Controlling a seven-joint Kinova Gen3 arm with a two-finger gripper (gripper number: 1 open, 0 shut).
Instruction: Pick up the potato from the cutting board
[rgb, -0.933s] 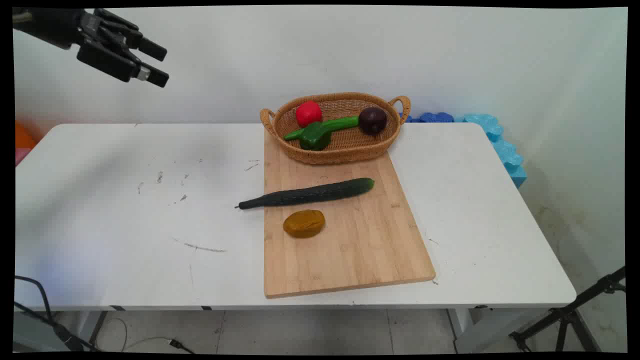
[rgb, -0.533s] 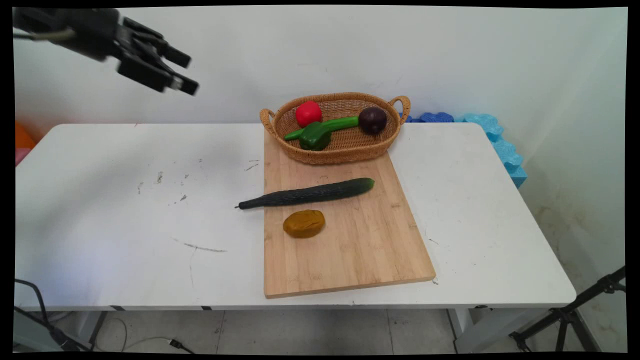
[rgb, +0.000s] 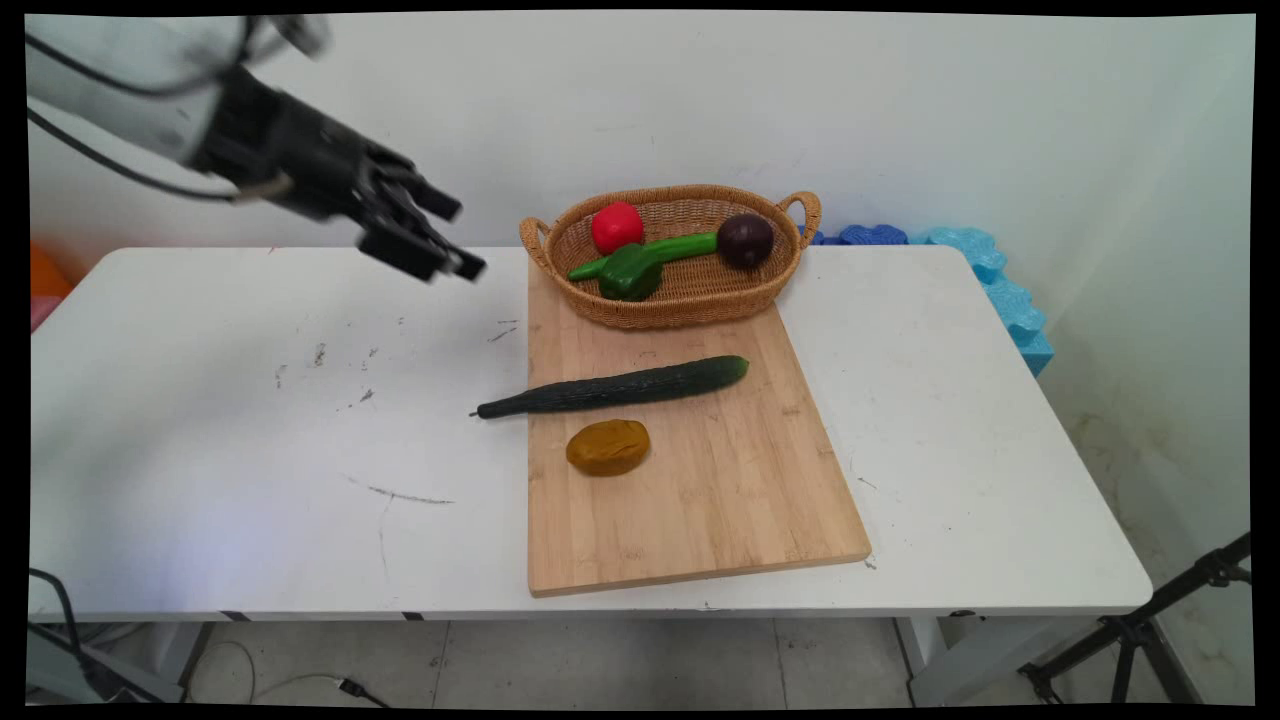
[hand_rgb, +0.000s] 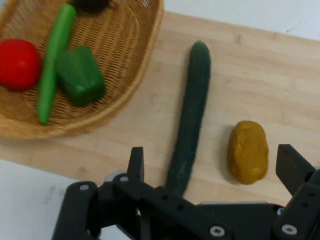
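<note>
The end effector (rgb: 455, 240) hangs in the upper left of the main view, above the bare worktop (rgb: 250, 420) and well clear of everything on it. Its two fingers (hand_rgb: 135, 164) stand apart with nothing between them – open and empty.

Moving right, the long dark cucumber (rgb: 612, 387) lies across the left edge of the wooden cutting board (rgb: 700, 500). Its thin stem end overhangs onto the worktop, while the blunt end rests on the board. Just below it in the frame sits a brown potato-shaped lump (rgb: 608, 446), near the cucumber but not touching it. In the hand view these two lie side by side between the fingers.

At the top of the board stands the wicker basket (rgb: 690, 300), holding a red tomato (rgb: 617, 226), a green bell pepper (rgb: 628, 272), a long green chilli (rgb: 655, 251) lying alongside the pepper, and a dark purple round fruit (rgb: 746, 240) at the right end.

As for risks: the cucumber is round and slightly off the board, so a glancing touch could roll it or swing it off the edge. The potato is close enough that wide fingers coming down on either could knock the other. The basket's left handle (rgb: 535, 238) is the item nearest the end effector – a low sideways pass could snag it and drag the basket.
</note>
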